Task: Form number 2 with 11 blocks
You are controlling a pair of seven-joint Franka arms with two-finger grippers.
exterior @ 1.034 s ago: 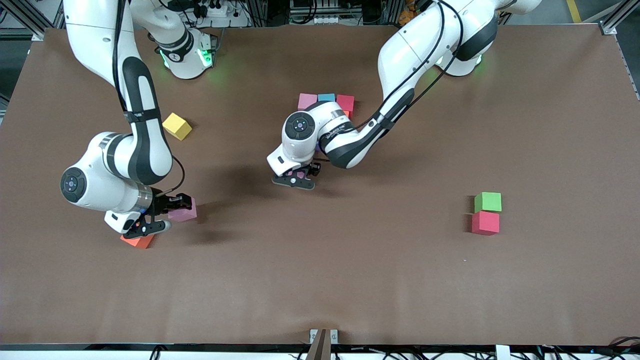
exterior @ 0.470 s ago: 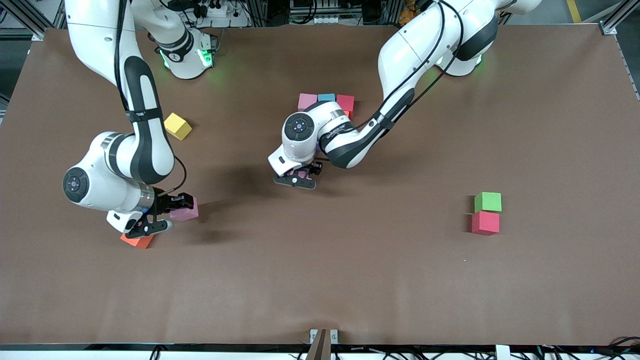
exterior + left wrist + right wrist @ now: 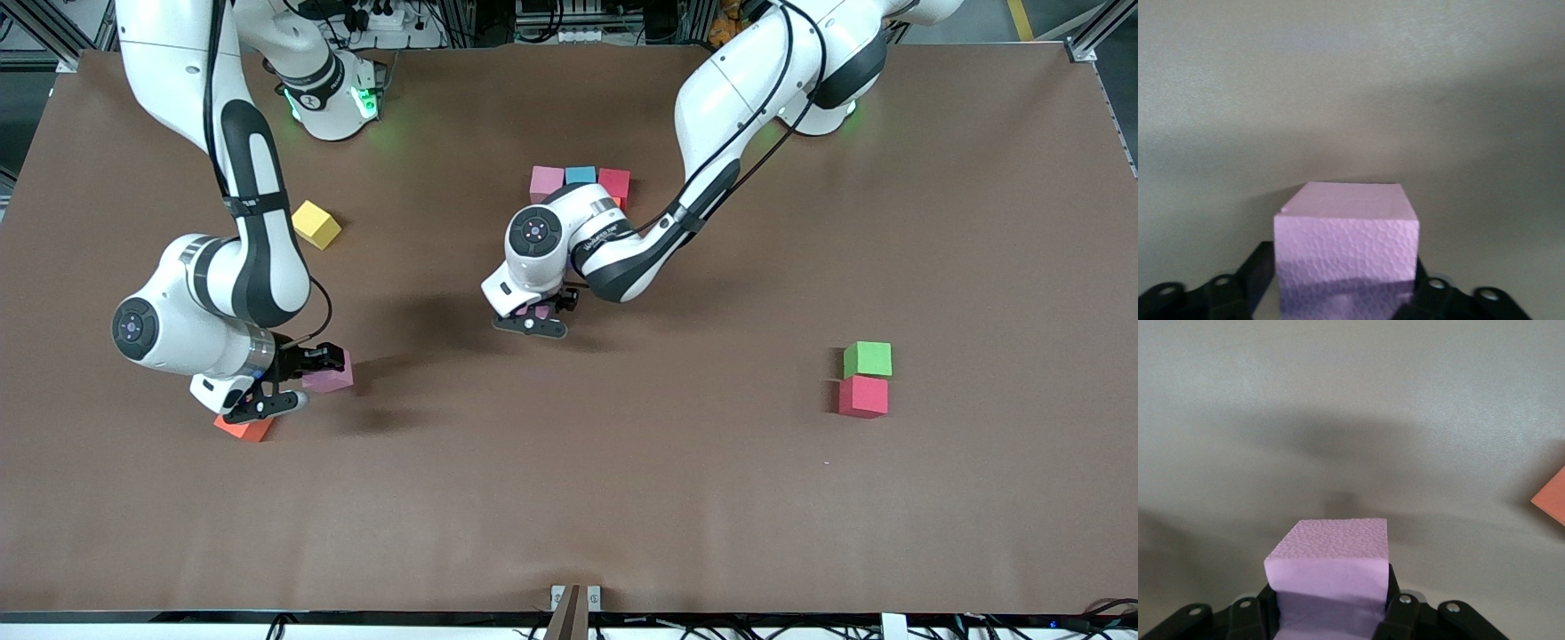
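The right gripper [image 3: 298, 382] is clamped on a purple block [image 3: 331, 380] toward the right arm's end of the table. Beside it, an orange block [image 3: 244, 428] is partly hidden under that gripper. The left gripper [image 3: 533, 318], mid-table, straddles a second purple block [image 3: 1346, 243]. That block is mostly hidden in the front view, and I cannot tell whether the gripper grips it.
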